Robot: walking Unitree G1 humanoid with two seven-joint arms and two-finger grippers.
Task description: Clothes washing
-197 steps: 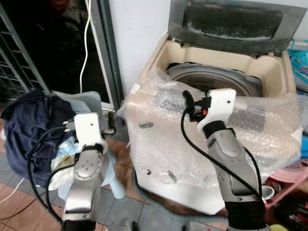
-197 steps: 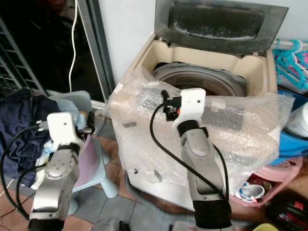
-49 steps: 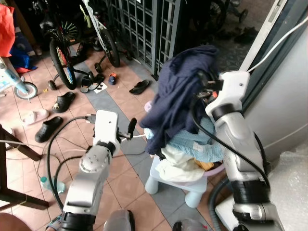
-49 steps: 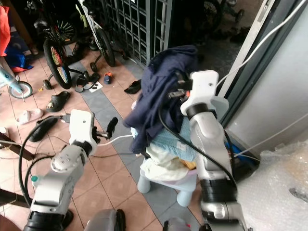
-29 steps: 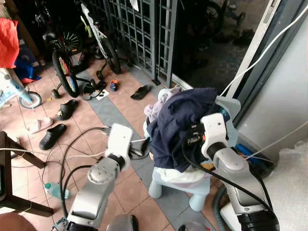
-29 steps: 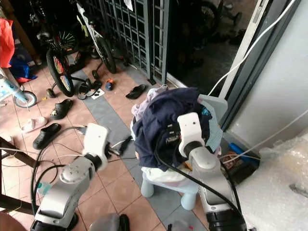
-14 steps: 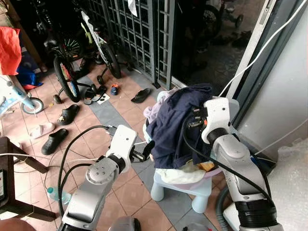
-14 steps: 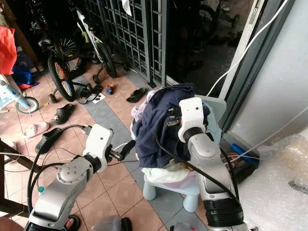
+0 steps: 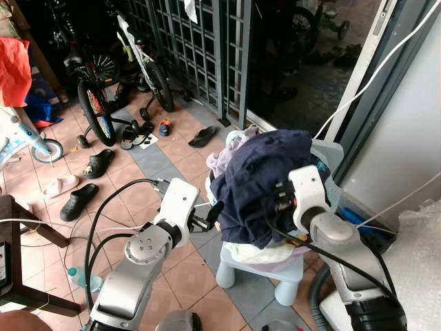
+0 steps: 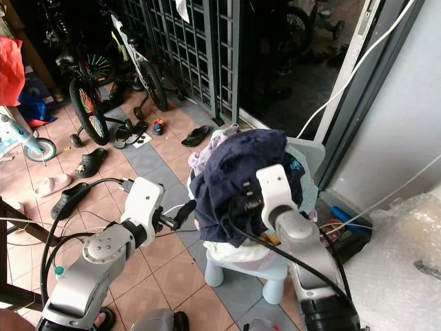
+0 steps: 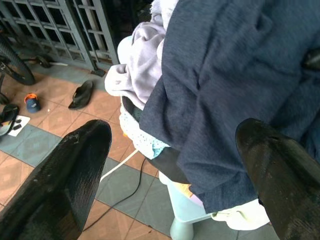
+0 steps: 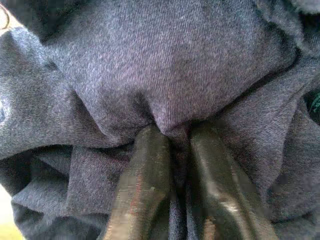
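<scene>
Pinching a fold of the navy garment [image 9: 265, 176], the right gripper [image 12: 172, 150] is gripping it atop the laundry pile on the small stool [image 9: 262, 265]; lifting is likely dragging that garment off while the left gripper [image 11: 172, 150] is hovering spread beside it

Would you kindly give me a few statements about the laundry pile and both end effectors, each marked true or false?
1. The right end effector is pinched shut on the dark navy blue garment. True.
2. The left end effector is closed on that garment. False: it is open, beside the pile.
3. The laundry sits on a pale blue plastic stool. True.
4. A pale lilac cloth lies on the floor tiles. False: it is in the pile.
</scene>
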